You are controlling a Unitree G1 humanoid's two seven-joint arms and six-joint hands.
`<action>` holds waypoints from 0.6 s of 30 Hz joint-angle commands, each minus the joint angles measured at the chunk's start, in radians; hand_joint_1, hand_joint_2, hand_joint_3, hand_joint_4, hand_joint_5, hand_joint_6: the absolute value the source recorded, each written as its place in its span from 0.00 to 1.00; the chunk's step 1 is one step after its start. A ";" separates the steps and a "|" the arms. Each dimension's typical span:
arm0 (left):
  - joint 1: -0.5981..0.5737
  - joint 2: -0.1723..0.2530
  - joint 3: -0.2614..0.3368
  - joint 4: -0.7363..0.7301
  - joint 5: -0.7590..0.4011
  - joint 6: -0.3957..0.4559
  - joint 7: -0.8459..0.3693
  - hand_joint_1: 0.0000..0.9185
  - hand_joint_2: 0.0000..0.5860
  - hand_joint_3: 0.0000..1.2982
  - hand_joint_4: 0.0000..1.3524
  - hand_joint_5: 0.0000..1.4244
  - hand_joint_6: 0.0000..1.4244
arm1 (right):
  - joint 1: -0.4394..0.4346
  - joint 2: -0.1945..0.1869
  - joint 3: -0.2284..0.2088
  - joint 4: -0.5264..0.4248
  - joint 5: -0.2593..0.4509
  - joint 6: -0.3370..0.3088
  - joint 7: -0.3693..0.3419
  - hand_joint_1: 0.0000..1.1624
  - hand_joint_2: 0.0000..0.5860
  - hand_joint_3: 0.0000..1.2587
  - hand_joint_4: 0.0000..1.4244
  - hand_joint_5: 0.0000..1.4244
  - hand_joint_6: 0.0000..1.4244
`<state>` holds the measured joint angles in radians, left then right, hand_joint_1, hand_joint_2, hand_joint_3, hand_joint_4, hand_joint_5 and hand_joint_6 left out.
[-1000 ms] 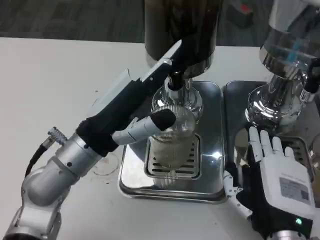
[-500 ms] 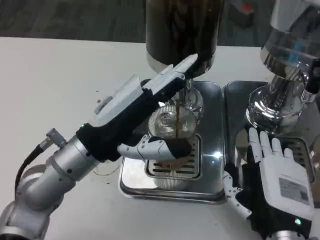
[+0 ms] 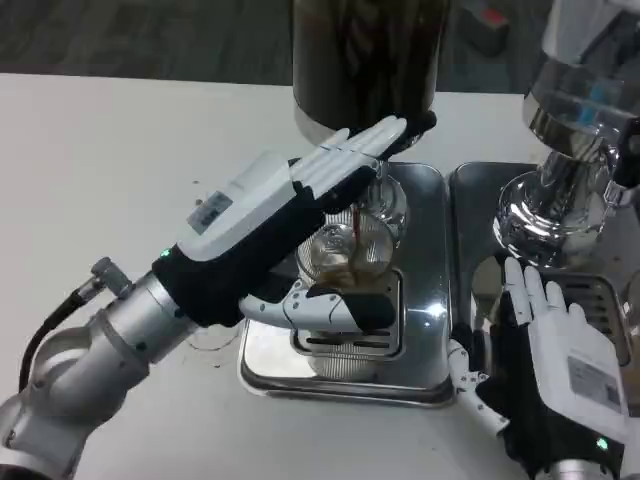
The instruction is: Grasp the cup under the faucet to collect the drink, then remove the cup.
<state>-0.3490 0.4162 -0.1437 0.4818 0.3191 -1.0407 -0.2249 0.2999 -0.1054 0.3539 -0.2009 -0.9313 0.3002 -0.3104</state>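
The left hand [image 3: 285,215] and faucet [image 3: 372,185] blocked the cup [image 3: 345,262] from nine through twelve o'clock. Toward six, the drip tray [image 3: 345,375] lay low and passable. The second dispenser [image 3: 570,190] crowded two o'clock; the right hand [image 3: 555,365] occupied four.

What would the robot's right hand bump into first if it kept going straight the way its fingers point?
Probably the shiny base of the second dispenser. The right hand rests flat with fingers aimed up the picture at it, over that dispenser's tray. Depth is hard to judge here.
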 commanded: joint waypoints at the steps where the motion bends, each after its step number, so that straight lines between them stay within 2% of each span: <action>1: 0.017 0.012 -0.033 -0.019 0.041 -0.024 0.002 0.00 0.20 0.00 0.00 0.04 0.01 | -0.002 -0.005 -0.042 -0.001 0.108 -0.068 0.001 0.33 0.79 0.00 0.00 0.00 0.00; 2: 0.017 0.014 -0.035 -0.021 0.043 -0.025 0.004 0.00 0.20 0.00 0.00 0.04 0.01 | -0.002 -0.005 -0.050 -0.003 0.132 -0.080 0.004 0.35 0.77 0.00 0.00 0.00 0.01; 4: 0.018 0.016 -0.041 -0.024 0.045 -0.025 0.008 0.00 0.20 0.00 0.00 0.04 0.01 | -0.003 0.002 -0.082 -0.005 0.225 -0.123 0.023 0.37 0.75 0.00 0.00 0.00 0.02; 10: 0.022 0.022 -0.058 -0.024 0.048 -0.020 0.023 0.00 0.20 0.00 0.00 0.04 0.02 | -0.021 -0.003 -0.128 -0.001 0.385 -0.203 0.081 0.46 0.53 0.00 0.00 0.00 0.01; 14: 0.022 0.025 -0.065 -0.018 0.034 -0.018 0.025 0.00 0.20 0.00 0.00 0.04 0.02 | -0.040 -0.011 -0.148 0.011 0.464 -0.231 0.130 0.54 0.45 0.00 0.00 0.00 0.02; 18: 0.026 0.024 -0.065 -0.013 0.028 -0.015 0.027 0.00 0.20 0.00 0.00 0.04 0.01 | -0.063 -0.011 -0.159 0.030 0.509 -0.237 0.164 0.60 0.38 0.00 0.00 0.00 0.03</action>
<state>-0.3454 0.4327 -0.1804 0.4782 0.3259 -1.0402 -0.1798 0.2564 -0.1169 0.2063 -0.1931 -0.4538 0.0821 -0.1698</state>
